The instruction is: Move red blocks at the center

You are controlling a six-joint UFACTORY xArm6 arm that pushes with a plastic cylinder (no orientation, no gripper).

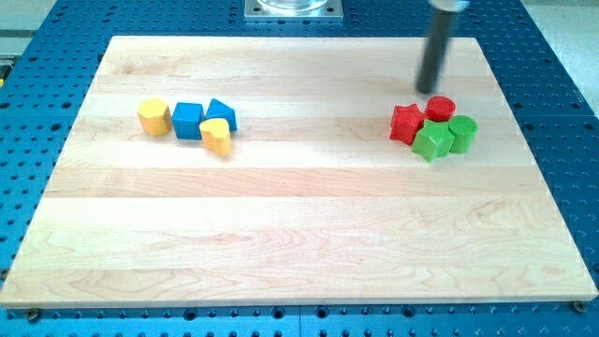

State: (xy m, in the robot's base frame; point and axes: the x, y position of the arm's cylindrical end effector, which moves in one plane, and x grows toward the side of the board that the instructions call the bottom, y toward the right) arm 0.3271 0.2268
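Tip: the rod's tip (430, 90) holds nothing, standing just above the red cylinder (441, 107).
Red blocks: red star (405, 123) and red cylinder sit at the board's (299, 234) right, packed against two green blocks (432, 142) (462, 132).
Handling: probably light, rigid, easy-sliding; the cylinder may roll off-line.
Contact: push their right faces, leftward.
Elsewhere: yellow (153, 117) and blue blocks (188, 120) lie well apart, left.

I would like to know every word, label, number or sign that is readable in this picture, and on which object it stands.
None: no word, number or sign is readable.
The wooden board, the blue perforated table and the blocks, such as the red star and blue cube, are plain.
My tip, just above the red cylinder, carries no marking.
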